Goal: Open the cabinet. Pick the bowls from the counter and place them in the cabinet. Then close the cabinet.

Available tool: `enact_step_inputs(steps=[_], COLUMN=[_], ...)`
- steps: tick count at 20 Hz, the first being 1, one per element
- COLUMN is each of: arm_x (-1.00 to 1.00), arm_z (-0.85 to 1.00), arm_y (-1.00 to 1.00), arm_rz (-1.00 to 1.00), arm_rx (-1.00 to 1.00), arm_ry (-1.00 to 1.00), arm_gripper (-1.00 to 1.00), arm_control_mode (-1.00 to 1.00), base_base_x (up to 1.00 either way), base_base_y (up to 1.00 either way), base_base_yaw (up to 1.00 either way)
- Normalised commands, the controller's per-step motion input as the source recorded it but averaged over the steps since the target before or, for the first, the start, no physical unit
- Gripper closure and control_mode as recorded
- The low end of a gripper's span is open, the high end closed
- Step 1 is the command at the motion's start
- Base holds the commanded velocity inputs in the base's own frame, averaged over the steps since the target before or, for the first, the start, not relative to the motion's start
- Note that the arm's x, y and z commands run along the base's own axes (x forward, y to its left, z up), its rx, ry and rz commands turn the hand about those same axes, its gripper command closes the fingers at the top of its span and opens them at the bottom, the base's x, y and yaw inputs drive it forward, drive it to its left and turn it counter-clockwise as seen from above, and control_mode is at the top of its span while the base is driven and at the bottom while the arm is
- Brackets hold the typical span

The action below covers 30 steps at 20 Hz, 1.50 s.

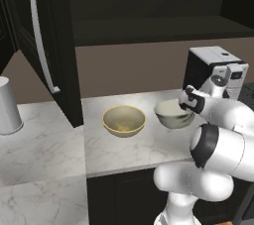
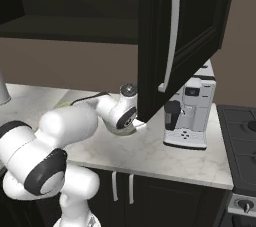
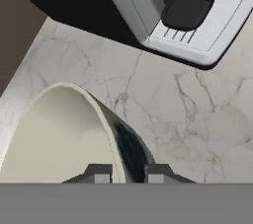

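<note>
The gripper (image 3: 126, 173) pinches the white bowl's (image 1: 172, 113) rim, one fingertip (image 3: 99, 173) inside, the other outside. That bowl sits on the counter (image 1: 149, 144), at three o'clock from the tan bowl (image 1: 124, 120). The open cabinet (image 1: 149, 6) lies at twelve o'clock, straight above.

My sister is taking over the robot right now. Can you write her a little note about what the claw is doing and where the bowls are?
Claw: closed on the rim of the off-white bowl, one finger inside, one outside. The bowl is on the counter, beside the coffee machine.
Tan-yellow bowl: on the counter, left of the off-white one, untouched.
Cabinet: both doors open, shelf looks bare.
Done: cabinet opened, first bowl gripped.
Left: lift this bowl onto the shelf, do the same with the tan-yellow bowl, then shut both doors.
</note>
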Motion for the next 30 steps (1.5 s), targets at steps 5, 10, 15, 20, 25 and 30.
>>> enact_step_inputs(steps=[5,10,15,20,25,30], arm_x=[-0.68,-0.75,-0.65,-0.71,-0.77,-0.72], arm_z=[0.59,0.61,0.68,0.88,0.91,0.89], arm_y=[0.01,0.10,0.32,0.12,0.00,-0.02], arm_rz=[-0.02,-0.03,-0.01,-0.02,-0.02,-0.01], arm_rx=[-0.07,-0.01,-0.05,-0.01,0.00,0.00], arm_ry=[-0.38,-0.31,-0.20,-0.09,-0.05,-0.05], arm_gripper=[1.00,1.00,1.00,1.00,1.00,1.00], arm_control_mode=[-1.00,-1.00,-1.00,-1.00,-1.00,-1.00], base_base_x=[0.00,0.00,0.00,0.00,0.00,0.00], base_base_y=[0.00,0.00,0.00,0.00,0.00,0.00], base_base_yaw=[0.00,0.00,0.00,0.00,0.00,0.00])
